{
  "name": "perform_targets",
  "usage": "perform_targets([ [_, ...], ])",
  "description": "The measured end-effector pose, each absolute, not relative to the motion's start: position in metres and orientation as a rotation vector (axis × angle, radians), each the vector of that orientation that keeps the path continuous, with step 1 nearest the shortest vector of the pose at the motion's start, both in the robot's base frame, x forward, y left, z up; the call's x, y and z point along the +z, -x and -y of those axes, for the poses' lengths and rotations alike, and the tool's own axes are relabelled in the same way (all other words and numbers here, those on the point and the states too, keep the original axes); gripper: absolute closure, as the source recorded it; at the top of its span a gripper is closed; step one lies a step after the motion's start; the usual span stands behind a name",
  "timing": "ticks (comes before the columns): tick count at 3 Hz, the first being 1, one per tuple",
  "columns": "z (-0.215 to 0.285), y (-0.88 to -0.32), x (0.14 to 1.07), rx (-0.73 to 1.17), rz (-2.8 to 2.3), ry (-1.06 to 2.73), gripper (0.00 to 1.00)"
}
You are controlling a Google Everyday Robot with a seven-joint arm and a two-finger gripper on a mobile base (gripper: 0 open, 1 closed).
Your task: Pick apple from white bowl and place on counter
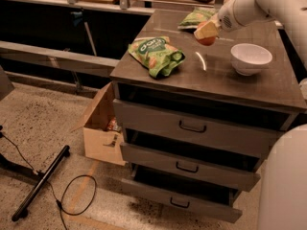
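The apple (207, 40) is held in my gripper (206, 32) above the middle of the counter (211, 73), left of the white bowl (250, 58). Only the reddish-orange underside of the apple shows below the tan fingers (204, 30). The gripper is shut on the apple and hangs from the white arm that comes in from the upper right. The white bowl stands empty at the right side of the counter, apart from the gripper.
A green snack bag (156, 55) lies at the counter's front left, another (195, 18) at the back. Three handled drawers (192, 127) are below. A cardboard box (101, 128) and a cable (72, 195) are on the floor at left.
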State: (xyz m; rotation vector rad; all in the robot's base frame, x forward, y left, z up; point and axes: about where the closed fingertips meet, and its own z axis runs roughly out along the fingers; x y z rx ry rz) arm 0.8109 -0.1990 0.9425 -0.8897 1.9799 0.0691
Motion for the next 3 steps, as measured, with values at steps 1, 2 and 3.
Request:
perform_targets([
  [1,0.185,-0.821,0.926,0.058,-1.983,0.879,0.83],
  [2,0.177,-0.824,0.911,0.036,-2.0,0.885,0.61],
  [3,0.172,-0.824,0.9,0.014,-2.019,0.902,0.37],
])
